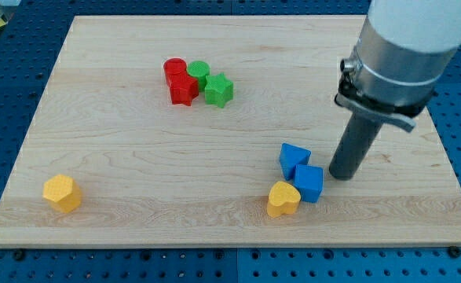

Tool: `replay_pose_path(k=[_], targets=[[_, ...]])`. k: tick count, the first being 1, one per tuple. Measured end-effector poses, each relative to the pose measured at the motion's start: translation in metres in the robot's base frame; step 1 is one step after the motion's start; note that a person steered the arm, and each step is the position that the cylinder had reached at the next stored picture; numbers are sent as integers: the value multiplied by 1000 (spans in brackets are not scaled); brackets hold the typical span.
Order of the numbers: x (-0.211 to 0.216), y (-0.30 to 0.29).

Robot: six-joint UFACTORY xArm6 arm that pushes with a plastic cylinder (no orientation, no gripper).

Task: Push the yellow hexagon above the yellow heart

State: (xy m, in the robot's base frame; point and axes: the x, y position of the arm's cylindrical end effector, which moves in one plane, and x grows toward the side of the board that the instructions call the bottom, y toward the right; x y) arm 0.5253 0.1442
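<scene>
The yellow hexagon [62,193] lies near the board's lower left corner. The yellow heart [283,199] lies at the lower middle-right, touching a blue cube [309,183] on its right. A second blue block [294,159] sits just above them. My tip [341,174] rests on the board just right of the blue cube, far to the right of the yellow hexagon.
A red cylinder [174,70], a red star [184,89], a green cylinder [198,73] and a green star [218,90] cluster at the upper middle. The wooden board [120,149] lies on a blue pegboard table. The arm's grey body [395,55] hangs over the upper right.
</scene>
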Motion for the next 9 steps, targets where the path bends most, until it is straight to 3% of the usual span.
replay_pose_path(k=[2, 4, 9], targets=[[-53, -25], [-57, -93], [-57, -340]])
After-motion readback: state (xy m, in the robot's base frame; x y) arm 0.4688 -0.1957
